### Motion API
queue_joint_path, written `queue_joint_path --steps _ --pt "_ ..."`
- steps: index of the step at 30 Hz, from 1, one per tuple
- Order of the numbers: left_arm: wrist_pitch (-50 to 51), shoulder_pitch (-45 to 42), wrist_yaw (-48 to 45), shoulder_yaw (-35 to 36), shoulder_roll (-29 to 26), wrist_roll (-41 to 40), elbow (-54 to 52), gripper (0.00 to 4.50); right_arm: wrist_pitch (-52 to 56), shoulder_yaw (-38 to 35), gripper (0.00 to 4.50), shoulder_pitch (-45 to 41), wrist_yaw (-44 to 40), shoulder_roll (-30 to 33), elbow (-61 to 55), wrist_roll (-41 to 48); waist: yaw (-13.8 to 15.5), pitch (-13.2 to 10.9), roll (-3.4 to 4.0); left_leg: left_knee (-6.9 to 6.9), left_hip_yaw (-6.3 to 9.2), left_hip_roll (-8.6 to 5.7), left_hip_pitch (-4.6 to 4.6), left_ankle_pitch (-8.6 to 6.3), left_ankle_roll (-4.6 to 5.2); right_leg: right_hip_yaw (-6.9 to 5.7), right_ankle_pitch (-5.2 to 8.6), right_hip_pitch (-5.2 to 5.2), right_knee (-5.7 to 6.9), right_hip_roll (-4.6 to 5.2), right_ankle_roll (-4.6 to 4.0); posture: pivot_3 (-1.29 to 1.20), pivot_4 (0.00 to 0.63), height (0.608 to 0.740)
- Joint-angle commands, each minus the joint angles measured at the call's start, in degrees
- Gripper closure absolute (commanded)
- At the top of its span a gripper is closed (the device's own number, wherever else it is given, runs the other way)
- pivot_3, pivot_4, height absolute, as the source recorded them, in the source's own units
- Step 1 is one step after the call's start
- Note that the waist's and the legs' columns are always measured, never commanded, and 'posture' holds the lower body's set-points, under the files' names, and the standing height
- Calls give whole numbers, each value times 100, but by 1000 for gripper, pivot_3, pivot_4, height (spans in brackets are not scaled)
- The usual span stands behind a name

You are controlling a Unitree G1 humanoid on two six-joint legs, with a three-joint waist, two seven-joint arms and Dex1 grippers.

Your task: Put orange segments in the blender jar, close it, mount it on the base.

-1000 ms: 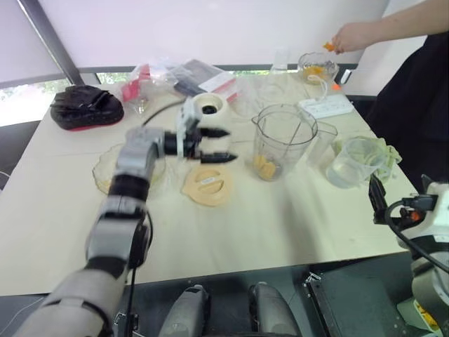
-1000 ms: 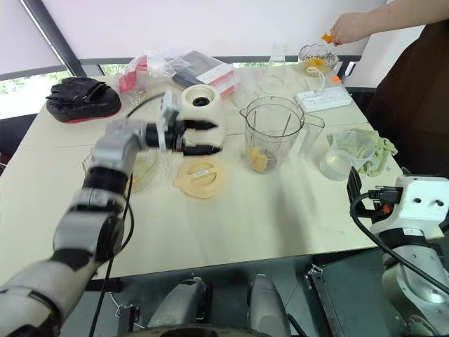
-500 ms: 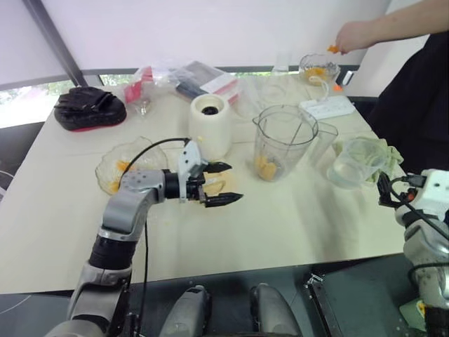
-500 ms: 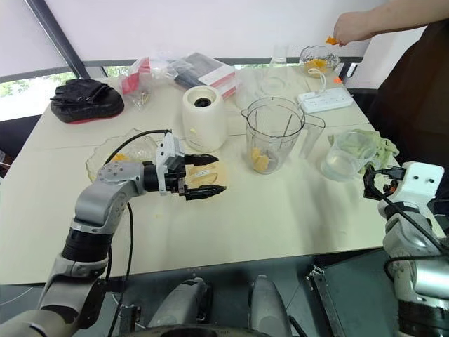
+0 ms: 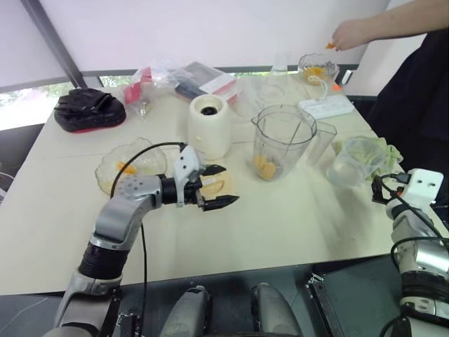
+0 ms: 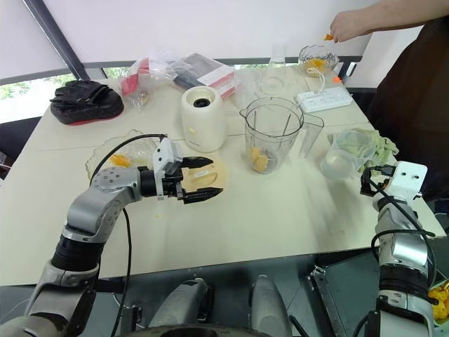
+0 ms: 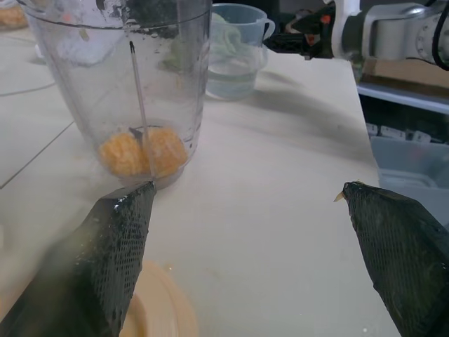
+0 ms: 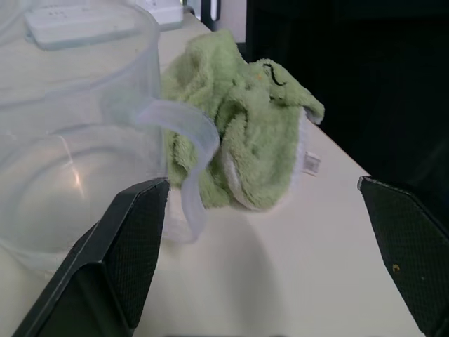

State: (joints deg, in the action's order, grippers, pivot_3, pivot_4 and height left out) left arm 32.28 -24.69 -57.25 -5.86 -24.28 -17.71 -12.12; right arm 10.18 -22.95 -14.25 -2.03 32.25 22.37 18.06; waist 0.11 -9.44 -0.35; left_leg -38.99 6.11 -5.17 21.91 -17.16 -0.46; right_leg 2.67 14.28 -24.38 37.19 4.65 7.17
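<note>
On the table I see the tall clear plastic blender jar (image 5: pixel 282 142) upright, spout leftward; both left gripper (image 5: pixel 216 187) and right gripper (image 8: pixel 270 260) spread wide, empty.

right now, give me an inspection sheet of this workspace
surface: cream table, front part bare
job's things: blender jar upright, open, orange segments at its bottom; base standing beside it, nothing mounted; round lid flat on the table
clutter: scalloped bowl with fruit, measuring cup, green cloth, power strip, packets, black gloves
grippers: left gripper open above the lid; right gripper open, facing cup and cloth
cables: black cable looping off the left arm
surroundings: a person's hand holding a fruit piece over a far bowl
</note>
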Motion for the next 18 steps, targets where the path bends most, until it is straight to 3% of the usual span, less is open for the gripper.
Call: queue_joint_path --steps 1,18 --pt "-3 13 62 60 -105 -191 -175 40 -242 -87 0 -217 -47 -22 150 -126 -2 0 1 0 0 0 0 0 0 0 0 0 0 0 0 0 150 740" --pt "21 322 -352 17 -754 -809 -526 40 -779 -98 0 -869 -150 50 1184 -415 -89 -3 7 8 2 0 -1 0 0 1 0 -1 -2 1 0 0 150 740"
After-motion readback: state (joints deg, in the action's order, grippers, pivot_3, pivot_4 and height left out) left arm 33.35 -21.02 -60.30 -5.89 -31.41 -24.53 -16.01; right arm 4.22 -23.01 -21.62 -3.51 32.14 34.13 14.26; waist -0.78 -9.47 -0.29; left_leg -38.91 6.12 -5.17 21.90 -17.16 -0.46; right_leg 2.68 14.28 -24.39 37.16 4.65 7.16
